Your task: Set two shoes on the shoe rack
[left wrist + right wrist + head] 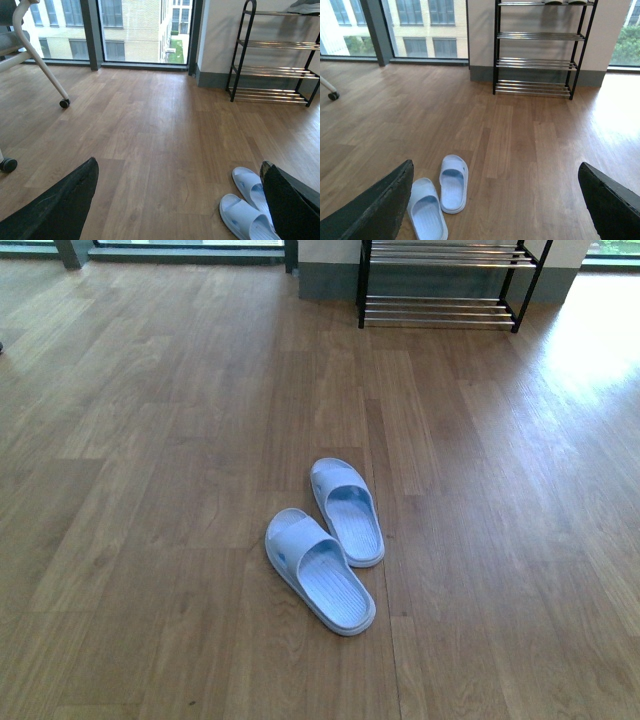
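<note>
Black left tool [179, 163] and right tool [496, 165], jaws wide apart.

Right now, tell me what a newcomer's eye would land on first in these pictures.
The pair of pale blue slide sandals lying side by side on the wooden floor, close in front of the robot. Beyond them, a black shoe rack with chrome bars stands against the far wall; pale shapes on its top tier are cropped.

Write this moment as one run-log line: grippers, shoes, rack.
left gripper: open, empty | right gripper: open, empty | grey white-soled sneakers: top tier of black chrome-barred metal shoe rack, mostly cropped | pale blue slide sandals: wooden floor
</note>
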You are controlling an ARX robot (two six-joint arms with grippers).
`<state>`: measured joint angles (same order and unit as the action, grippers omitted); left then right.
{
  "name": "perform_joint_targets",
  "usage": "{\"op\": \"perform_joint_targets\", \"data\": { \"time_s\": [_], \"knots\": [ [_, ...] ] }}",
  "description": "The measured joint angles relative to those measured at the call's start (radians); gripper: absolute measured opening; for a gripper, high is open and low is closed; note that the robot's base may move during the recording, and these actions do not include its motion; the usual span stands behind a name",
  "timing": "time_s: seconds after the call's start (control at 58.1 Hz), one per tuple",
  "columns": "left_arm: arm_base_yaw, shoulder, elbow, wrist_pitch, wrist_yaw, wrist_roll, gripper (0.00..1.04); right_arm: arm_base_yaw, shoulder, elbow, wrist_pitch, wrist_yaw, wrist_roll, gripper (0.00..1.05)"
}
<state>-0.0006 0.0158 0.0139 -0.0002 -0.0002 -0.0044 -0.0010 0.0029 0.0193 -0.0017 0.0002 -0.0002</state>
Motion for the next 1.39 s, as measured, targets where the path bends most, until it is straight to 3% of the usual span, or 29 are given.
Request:
{"op": "perform_joint_targets", "data": {
  "time_s": [0.551, 0.568, 0.654, 0.705, 0.774, 0.826, 0.946, 1.067, 1.135, 1.393],
  "knots": [
    [-0.002, 0.002, 0.001, -0.002, -0.009, -0.001, 0.95, 0.0, 0.002, 0.0, 0.0, 0.0, 0.0, 0.95],
    [-0.008, 0.008, 0.003, -0.011, -0.031, -0.018, 0.95, 0.0, 0.002, 0.0, 0.0, 0.0, 0.0, 0.95],
    [-0.116, 0.131, 0.083, -0.224, -0.366, -0.237, 0.95, 0.0, 0.001, 0.0, 0.0, 0.002, 0.0, 0.95],
    [-0.108, 0.182, 0.102, -0.3, -0.434, -0.377, 0.95, 0.0, 0.002, 0.0, 0.0, 0.0, 0.0, 0.95],
    [-0.064, 0.22, 0.109, -0.338, -0.404, -0.527, 0.95, 0.0, 0.001, 0.0, 0.0, 0.001, 0.0, 0.95],
    [-0.014, 0.265, 0.122, -0.333, -0.323, -0.657, 0.95, 0.0, 0.001, 0.0, 0.0, 0.0, 0.0, 0.95],
    [0.042, 0.547, 0.161, -0.182, -0.169, -0.784, 0.95, 0.0, 0.001, 0.0, 0.0, 0.001, 0.0, 0.95],
    [0.02, 0.922, 0.235, -0.011, -0.183, -0.732, 0.95, 0.0, 0.001, 0.0, 0.0, 0.001, 0.0, 0.95],
    [-0.039, 1.224, 0.345, 0.11, -0.205, -0.626, 0.95, 0.0, 0.001, 0.0, 0.0, 0.0, 0.0, 0.95],
    [-0.171, 1.979, 0.634, 0.253, -0.128, -0.402, 0.95, 0.0, 0.001, 0.0, 0.0, 0.0, 0.0, 0.95]
  ]
}}
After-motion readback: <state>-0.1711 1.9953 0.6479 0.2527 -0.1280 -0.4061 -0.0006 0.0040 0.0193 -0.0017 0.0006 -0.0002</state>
